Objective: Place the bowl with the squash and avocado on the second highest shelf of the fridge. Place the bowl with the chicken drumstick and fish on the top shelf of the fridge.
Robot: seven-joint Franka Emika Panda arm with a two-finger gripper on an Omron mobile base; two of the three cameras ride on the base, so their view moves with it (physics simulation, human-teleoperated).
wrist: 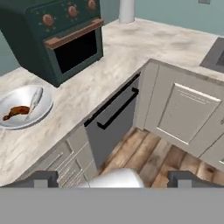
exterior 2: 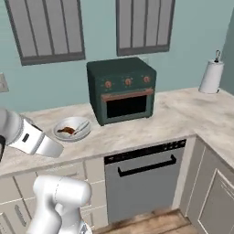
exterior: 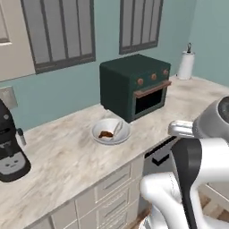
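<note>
White bowl with the chicken drumstick and the fish sits on the marble counter, centre of the left base view, just in front of the dark green toaster oven. In the hand view it lies at the left edge. The gripper hangs over the wooden floor with its fingertips spread wide, holding nothing.
</note>
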